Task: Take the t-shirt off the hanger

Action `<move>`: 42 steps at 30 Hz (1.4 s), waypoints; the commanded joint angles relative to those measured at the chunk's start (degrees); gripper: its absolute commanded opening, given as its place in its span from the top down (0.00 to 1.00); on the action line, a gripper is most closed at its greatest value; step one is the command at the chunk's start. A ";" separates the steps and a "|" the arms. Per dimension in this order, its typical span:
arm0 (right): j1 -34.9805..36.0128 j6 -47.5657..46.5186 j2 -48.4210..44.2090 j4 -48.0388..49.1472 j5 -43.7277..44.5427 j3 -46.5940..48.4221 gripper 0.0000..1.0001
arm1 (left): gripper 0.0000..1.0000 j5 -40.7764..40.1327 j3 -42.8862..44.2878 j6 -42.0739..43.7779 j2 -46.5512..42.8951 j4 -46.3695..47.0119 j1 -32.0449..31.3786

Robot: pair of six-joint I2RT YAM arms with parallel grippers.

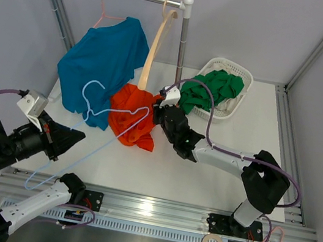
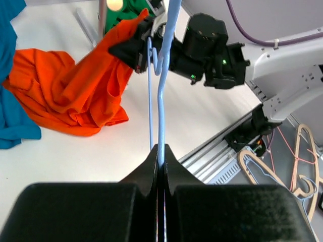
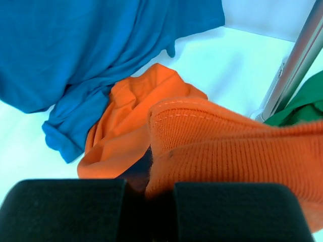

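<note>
Left gripper (image 2: 160,154) tight around blue hanger (image 2: 162,91), outstretched right gripper (image 3: 150,184) tight on orange t-shirt (image 3: 227,131).

The orange t-shirt (image 3: 217,136) bunches over the right pincer (image 3: 151,190), hiding its tips.

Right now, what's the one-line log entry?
left gripper: shut on blue hanger | right gripper: shut on orange t-shirt | t-shirt: partly on table
</note>
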 commanded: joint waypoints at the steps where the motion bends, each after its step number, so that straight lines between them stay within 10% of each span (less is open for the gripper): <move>1: -0.11 0.27 1.48 0.15 1.66 3.13 1.00 | 0.99 2.83 -1.33 0.53 -1.53 -2.85 -0.21; 10: 3.05 3.53 -18.53 -18.02 8.51 0.04 1.00 | 0.99 -17.91 -12.78 3.16 2.31 14.37 0.05; 16: 1.48 -5.16 -26.20 -32.54 9.39 16.28 1.00 | 0.99 -2.74 -7.68 1.94 16.02 23.78 12.08; 21: -8.61 -11.04 -18.83 -35.54 4.66 36.03 1.00 | 0.99 -6.23 0.03 1.41 24.72 28.62 14.91; 30: -29.08 -10.11 1.73 -12.25 -6.33 54.25 1.00 | 0.99 -16.25 16.23 1.41 38.97 25.81 17.01; 42: -35.88 -5.89 23.18 -6.98 -4.85 91.27 1.00 | 0.99 -10.11 19.22 -0.34 46.71 32.31 22.73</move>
